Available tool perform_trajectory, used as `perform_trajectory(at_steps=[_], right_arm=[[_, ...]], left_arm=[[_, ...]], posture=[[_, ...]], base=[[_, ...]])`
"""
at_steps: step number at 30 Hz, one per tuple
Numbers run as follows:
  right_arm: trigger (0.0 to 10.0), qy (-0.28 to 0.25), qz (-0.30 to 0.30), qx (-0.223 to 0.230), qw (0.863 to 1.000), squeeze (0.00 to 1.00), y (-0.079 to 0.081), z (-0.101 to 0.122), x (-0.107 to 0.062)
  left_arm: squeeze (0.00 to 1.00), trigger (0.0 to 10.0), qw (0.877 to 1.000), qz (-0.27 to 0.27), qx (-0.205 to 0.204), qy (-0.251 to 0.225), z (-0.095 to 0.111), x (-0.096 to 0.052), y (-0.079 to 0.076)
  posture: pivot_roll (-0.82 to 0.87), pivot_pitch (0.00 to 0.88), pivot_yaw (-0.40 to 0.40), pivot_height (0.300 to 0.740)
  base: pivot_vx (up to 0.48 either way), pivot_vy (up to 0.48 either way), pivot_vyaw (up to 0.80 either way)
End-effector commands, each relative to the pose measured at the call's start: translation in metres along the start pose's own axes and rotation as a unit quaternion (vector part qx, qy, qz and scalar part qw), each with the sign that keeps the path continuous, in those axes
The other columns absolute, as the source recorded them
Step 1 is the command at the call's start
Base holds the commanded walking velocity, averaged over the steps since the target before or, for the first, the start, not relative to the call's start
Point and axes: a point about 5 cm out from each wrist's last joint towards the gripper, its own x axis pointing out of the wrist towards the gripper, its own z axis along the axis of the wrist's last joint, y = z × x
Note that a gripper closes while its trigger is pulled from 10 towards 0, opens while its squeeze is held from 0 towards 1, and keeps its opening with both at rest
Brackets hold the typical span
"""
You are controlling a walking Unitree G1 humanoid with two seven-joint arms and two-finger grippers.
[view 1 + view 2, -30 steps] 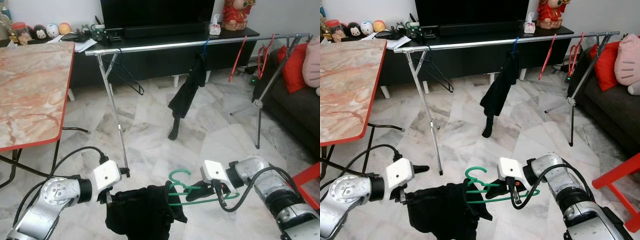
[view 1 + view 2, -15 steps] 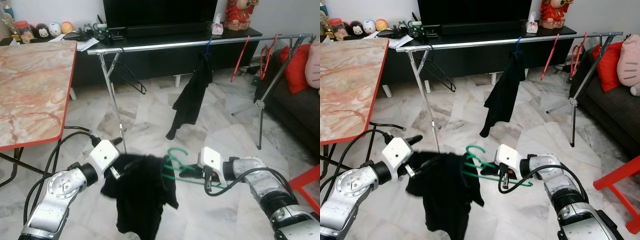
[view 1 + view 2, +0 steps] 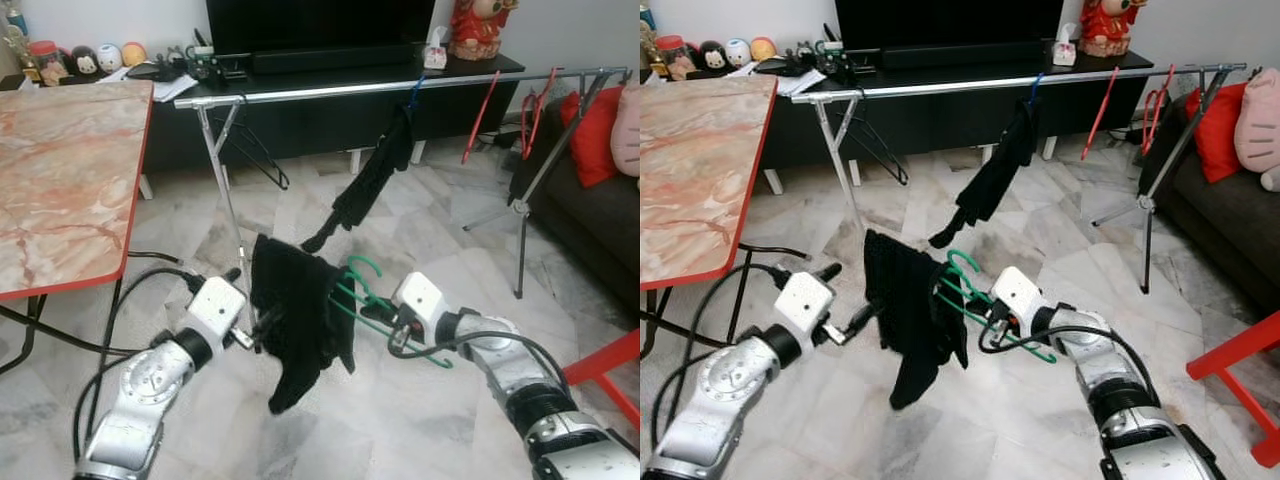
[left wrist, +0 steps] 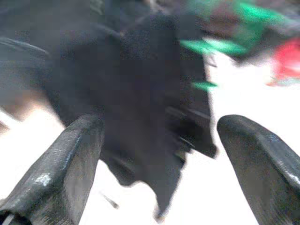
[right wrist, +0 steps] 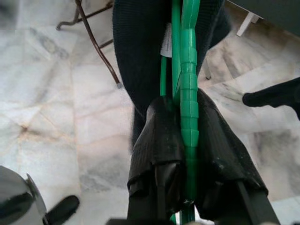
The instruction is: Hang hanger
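The robot stands in front of a long silver metal clothes rail on thin legs, which runs from left to right across the far part of the room. The right gripper has its jaws closed on the bar of a green plastic hanger, and it holds this hanger in the air above the pale marble floor, near the robot and well below the rail. A black garment hangs from the left end of the hanger and droops down. The left gripper is just beside this garment on its left; its jaws stand apart with the cloth in front of them, and I cannot see that they hold anything.

On the rail there are already a black wire hanger near the left leg, another black cloth in the middle, and red hangers at the right end.

In my judgement the step in hand is the fitting of the garment onto the hanger; the hanging itself is not yet done. The next move calls for the left gripper to take hold of the garment and fit it onto the rest of the hanger. The garment sits on one side, so the hanger may tilt.
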Motion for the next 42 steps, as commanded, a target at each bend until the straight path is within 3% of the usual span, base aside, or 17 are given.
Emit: perform_trajectory(at_steps=[1, 6, 11, 13, 15, 21, 27, 35, 39, 42], right_arm=[[0.0, -0.025, -0.005, -0.018, 1.0, 0.0, -0.005, 0.016, 0.004], [0.0, -0.032, 0.003, -0.027, 0.999, 0.0, 0.0, 0.023, 0.012], [0.0, -0.031, 0.014, -0.026, 0.999, 0.0, 0.005, 0.024, 0.016], [0.0, -0.031, 0.017, -0.026, 0.999, 0.0, 0.005, 0.024, 0.017], [0.0, -0.033, 0.026, -0.028, 0.999, 0.0, 0.008, 0.026, 0.019], [0.0, -0.033, 0.04, -0.03, 0.998, 0.0, 0.013, 0.025, 0.021], [0.0, -0.039, 0.057, -0.031, 0.997, 0.0, 0.019, 0.024, 0.023], [0.0, -0.044, 0.062, -0.031, 0.997, 0.0, 0.02, 0.027, 0.024], [0.0, -0.045, 0.07, -0.029, 0.996, 0.0, 0.022, 0.025, 0.023], [0.0, -0.045, 0.073, -0.028, 0.996, 0.0, 0.023, 0.024, 0.023]], left_arm=[[0.0, 10.0, 0.999, -0.04, -0.006, 0.017, -0.003, 0.0, -0.013], [0.0, 10.0, 0.995, -0.085, -0.048, 0.03, -0.005, 0.003, -0.035], [0.0, 10.0, 0.994, -0.09, -0.058, 0.028, -0.002, 0.005, -0.041], [0.0, 10.0, 0.995, -0.078, -0.056, 0.028, -0.002, 0.007, -0.041], [0.0, 10.0, 0.996, -0.031, -0.068, 0.04, -0.002, 0.014, -0.038], [0.0, 10.0, 0.994, 0.014, -0.083, 0.065, -0.002, 0.022, -0.037], [0.0, 10.0, 0.988, 0.046, -0.1, 0.104, -0.009, 0.025, -0.038], [0.0, 10.0, 0.985, 0.075, -0.107, 0.117, -0.007, 0.031, -0.037], [0.0, 10.0, 0.971, 0.159, -0.139, 0.11, -0.002, 0.039, -0.021], [0.0, 10.0, 0.967, 0.177, -0.15, 0.108, -0.001, 0.038, -0.019]], posture=[[-0.07, 0.0, -0.013, 0.74], [-0.06, 0.0, -0.021, 0.74], [-0.06, 0.0, -0.025, 0.74], [-0.06, 0.0, -0.025, 0.74], [-0.06, 0.0, -0.025, 0.74], [-0.06, 0.0, -0.023, 0.74], [-0.06, 0.0, -0.018, 0.74], [-0.06, 0.0, -0.018, 0.74], [-0.06, 0.0, -0.01, 0.74], [-0.06, 0.0, -0.009, 0.74]], base=[[0.0, 0.0, 0.0], [0.0, 0.0, 0.0], [0.0, 0.0, 0.0], [0.0, 0.0, 0.0], [0.0, 0.0, 0.0], [0.0, 0.0, 0.0], [0.0, 0.0, 0.0], [0.0, 0.0, 0.0], [0.0, 0.0, 0.0], [0.0, 0.0, 0.0]])
